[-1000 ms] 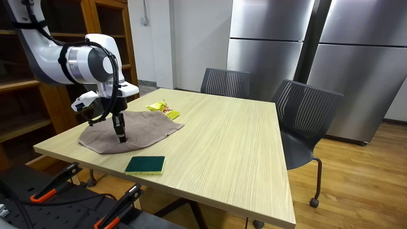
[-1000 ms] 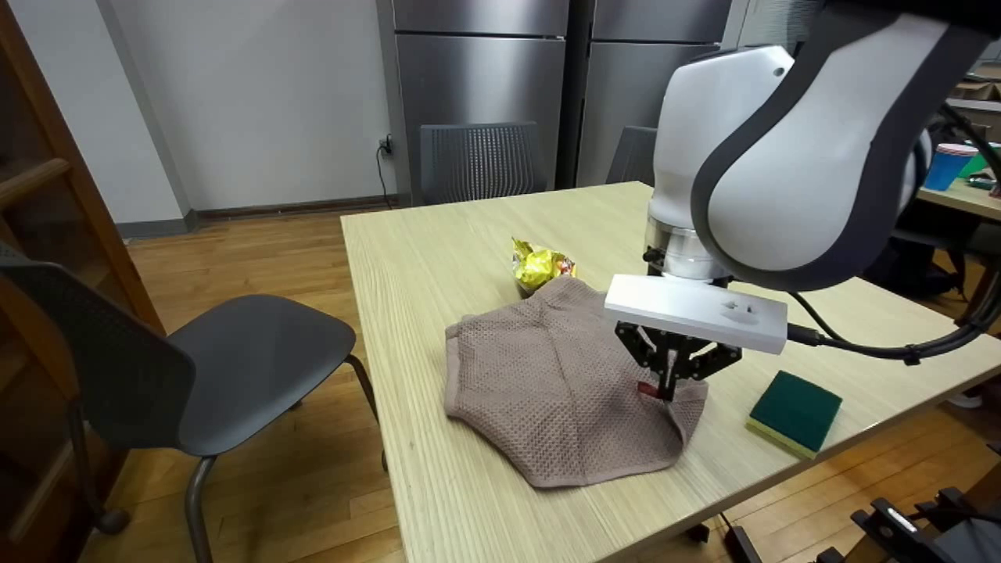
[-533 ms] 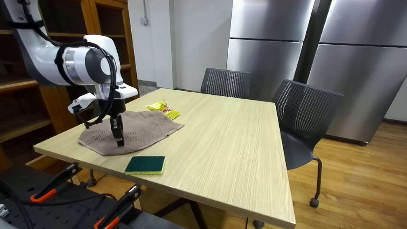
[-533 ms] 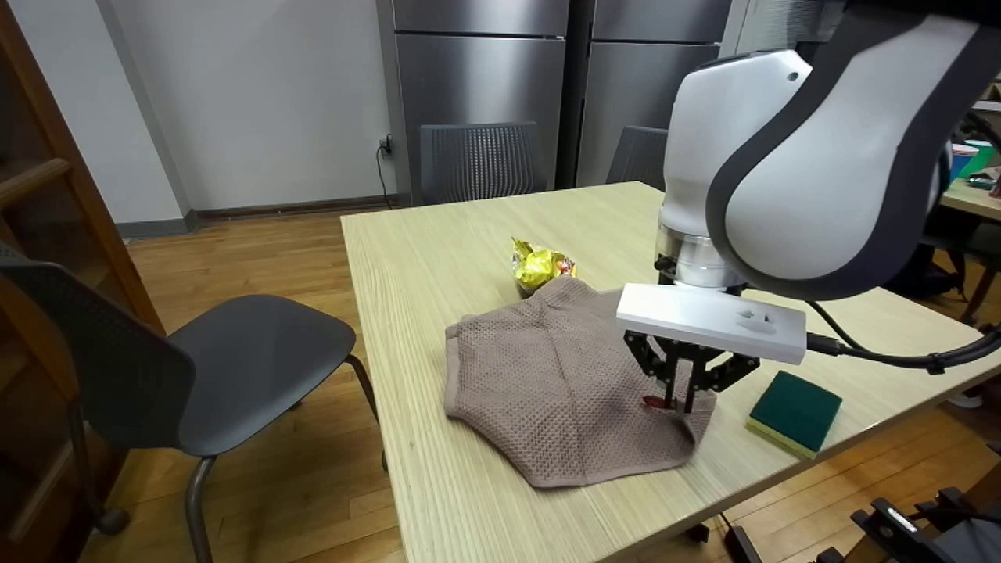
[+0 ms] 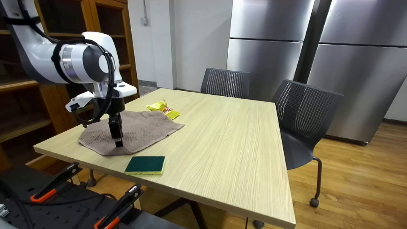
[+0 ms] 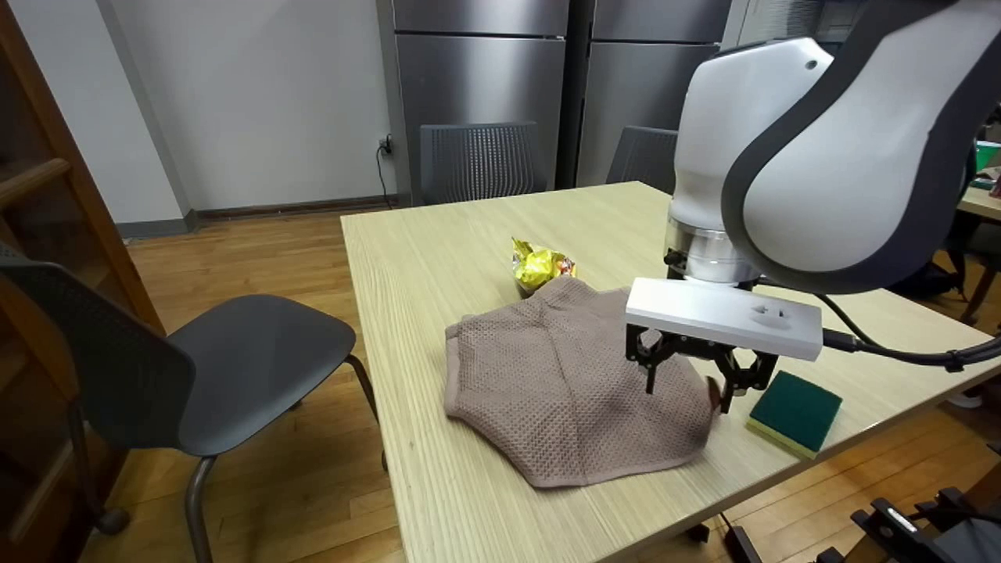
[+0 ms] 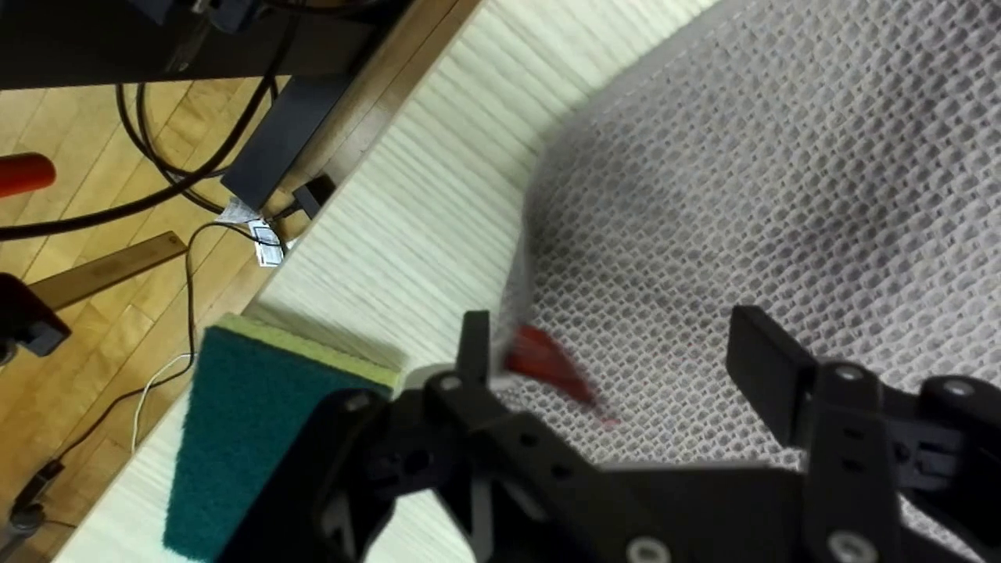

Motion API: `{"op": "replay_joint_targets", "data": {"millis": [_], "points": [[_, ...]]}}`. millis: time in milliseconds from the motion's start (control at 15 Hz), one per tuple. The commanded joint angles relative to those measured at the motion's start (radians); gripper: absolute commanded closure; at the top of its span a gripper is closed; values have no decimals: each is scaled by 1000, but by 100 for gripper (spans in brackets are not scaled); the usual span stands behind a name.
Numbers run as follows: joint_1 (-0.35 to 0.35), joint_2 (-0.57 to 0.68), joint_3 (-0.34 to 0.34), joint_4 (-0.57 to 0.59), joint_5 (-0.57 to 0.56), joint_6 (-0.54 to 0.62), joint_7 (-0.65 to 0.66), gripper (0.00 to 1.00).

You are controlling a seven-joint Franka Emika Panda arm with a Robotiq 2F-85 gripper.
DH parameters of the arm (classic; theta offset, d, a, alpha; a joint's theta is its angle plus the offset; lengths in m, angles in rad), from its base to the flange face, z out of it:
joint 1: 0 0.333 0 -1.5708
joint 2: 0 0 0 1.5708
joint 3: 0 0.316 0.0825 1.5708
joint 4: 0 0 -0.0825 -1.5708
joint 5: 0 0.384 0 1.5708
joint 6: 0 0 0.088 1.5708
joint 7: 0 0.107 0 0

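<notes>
Cloth (image 6: 579, 391) lies mostly left of gripper (image 6: 688, 392) in an exterior view, right edge under it; jaws wide apart, gripping nothing.

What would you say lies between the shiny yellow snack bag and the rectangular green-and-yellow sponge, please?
An exterior view shows the brown textured cloth there, then a narrow strip of pale wood-grain table nearest the sponge.

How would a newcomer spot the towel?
Start at the pale wood-grain table. On it, under the robot arm, a taupe towel lies spread out. Unlike the shiny yellow snack bag and green-topped scouring sponge nearby, it's a broad waffle-weave sheet.
</notes>
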Motion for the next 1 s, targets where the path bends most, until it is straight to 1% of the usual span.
{"op": "replay_joint_targets", "data": {"millis": [0,533,933], "points": [[9,-70,-17,-47,-27,6,22,0],[2,-125,-29,-53,-71,7,35,0],[-13,-152,-19,-47,-98,16,30,0]]}}
